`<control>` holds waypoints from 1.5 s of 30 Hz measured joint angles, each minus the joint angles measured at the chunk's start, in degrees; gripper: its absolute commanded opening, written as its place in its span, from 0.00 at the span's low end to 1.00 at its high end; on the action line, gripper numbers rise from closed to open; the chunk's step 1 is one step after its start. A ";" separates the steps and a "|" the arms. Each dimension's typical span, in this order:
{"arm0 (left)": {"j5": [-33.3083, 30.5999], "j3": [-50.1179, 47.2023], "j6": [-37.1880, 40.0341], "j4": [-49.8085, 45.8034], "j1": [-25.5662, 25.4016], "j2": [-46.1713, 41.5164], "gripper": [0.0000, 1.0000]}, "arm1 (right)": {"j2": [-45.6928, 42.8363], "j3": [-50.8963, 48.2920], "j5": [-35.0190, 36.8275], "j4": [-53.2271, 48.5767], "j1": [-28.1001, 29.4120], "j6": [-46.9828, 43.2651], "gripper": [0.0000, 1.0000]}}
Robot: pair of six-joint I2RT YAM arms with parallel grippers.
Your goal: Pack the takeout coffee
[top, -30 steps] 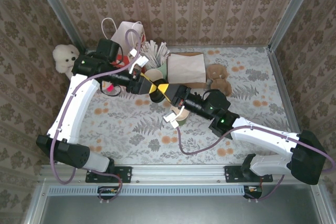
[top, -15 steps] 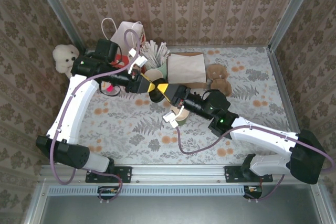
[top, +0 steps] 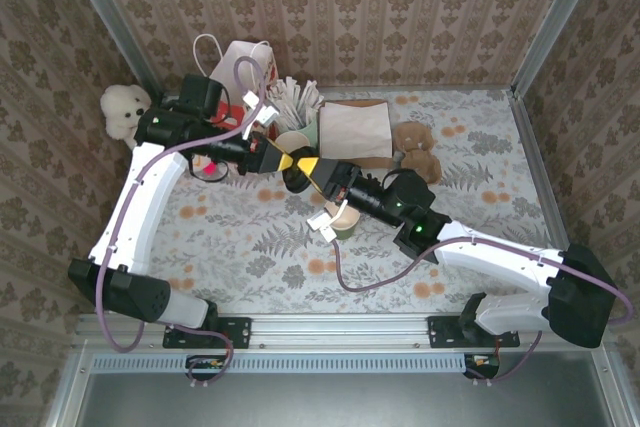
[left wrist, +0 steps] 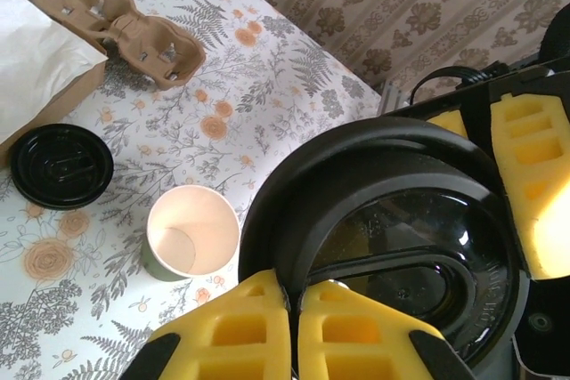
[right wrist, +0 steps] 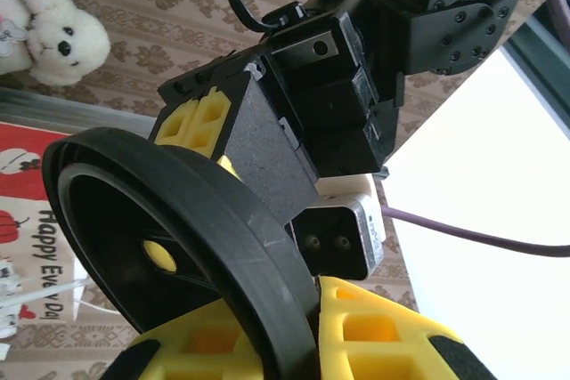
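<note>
The takeout coffee's small dark green paper cup (left wrist: 191,230) stands on the table with its top open and its cream inside showing. In the top view this cup (top: 345,223) sits just below my right wrist. A black round lid (top: 297,179) hangs in the air above the table, to the cup's left. My left gripper (left wrist: 292,295) is shut on the near rim of the lid (left wrist: 392,220). My right gripper (right wrist: 298,304) is shut on the opposite rim of the lid (right wrist: 240,229). The two grippers (top: 281,159) (top: 316,169) face each other.
A second black lid (left wrist: 60,165) lies by the brown paper bag (top: 355,129). A cardboard cup carrier (top: 415,147) lies right of the bag. Stacked cups (top: 292,142), a white gift bag (top: 240,62) and a white teddy (top: 125,107) stand at the back left.
The right forearm has crept slightly left. The lid stays held between both grippers and the cup has not moved.
</note>
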 measured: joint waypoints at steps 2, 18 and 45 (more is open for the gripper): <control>-1.25 -1.25 -0.17 1.27 -0.13 -0.76 0.00 | 0.00 0.79 0.35 -2.67 0.02 0.61 0.28; -17.79 -6.49 -11.26 14.49 0.09 -5.92 0.00 | 0.22 15.13 25.64 -43.98 1.18 31.12 1.00; -53.40 -13.33 -33.27 10.91 -20.13 -9.29 0.00 | -12.07 4.37 13.62 -66.66 -16.15 150.05 1.00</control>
